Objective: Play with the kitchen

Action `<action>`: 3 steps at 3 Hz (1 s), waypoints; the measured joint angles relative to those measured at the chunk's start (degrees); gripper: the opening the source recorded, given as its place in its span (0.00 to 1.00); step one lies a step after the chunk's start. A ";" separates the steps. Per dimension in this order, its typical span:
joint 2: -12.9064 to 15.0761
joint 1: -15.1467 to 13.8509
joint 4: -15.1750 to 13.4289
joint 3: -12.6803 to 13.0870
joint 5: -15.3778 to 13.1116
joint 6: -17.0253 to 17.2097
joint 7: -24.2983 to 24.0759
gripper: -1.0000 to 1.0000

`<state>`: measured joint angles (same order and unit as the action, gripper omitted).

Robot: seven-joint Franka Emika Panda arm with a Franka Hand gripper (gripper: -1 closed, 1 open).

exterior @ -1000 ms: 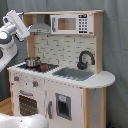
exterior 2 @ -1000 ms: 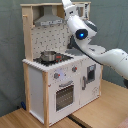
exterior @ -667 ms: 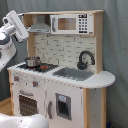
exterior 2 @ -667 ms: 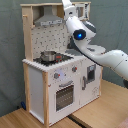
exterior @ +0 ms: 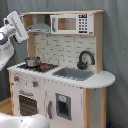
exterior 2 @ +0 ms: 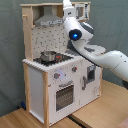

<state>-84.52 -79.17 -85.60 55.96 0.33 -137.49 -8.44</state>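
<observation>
In the first exterior view, your kitchen [exterior: 62, 70] stands square in the middle, hood and microwave up top, a small pot [exterior: 32, 62] on the stove, the black faucet [exterior: 85, 59] curling over the grey sink [exterior: 74, 74]. Your arm [exterior: 12, 32] comes in at the first exterior view's left edge, raised beside the hood, apart from the panels as far as I can make out. Over to the second exterior view: the kitchen fills the frame's left half, oven door [exterior 2: 64, 95] shut, pot on the burner, and the arm sweeps in from the second exterior view's right, its wrist up at the top shelf. The pincer itself I can't find cleanly, so whether it is spread or pressed together I cannot tell. My read: you're in the approach, nothing touched yet. Next you need to keep the wrist up high and reach in toward the hood and microwave.
</observation>
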 joint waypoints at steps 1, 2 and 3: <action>0.02 -2.41 2.36 0.06 0.00 4.11 -3.68 1.00; 0.07 -5.69 4.57 0.06 0.01 6.78 -7.08 1.00; 0.12 -8.43 5.66 0.05 0.01 10.93 -10.20 1.00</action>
<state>-84.40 -87.60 -79.94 56.01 0.33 -126.56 -18.64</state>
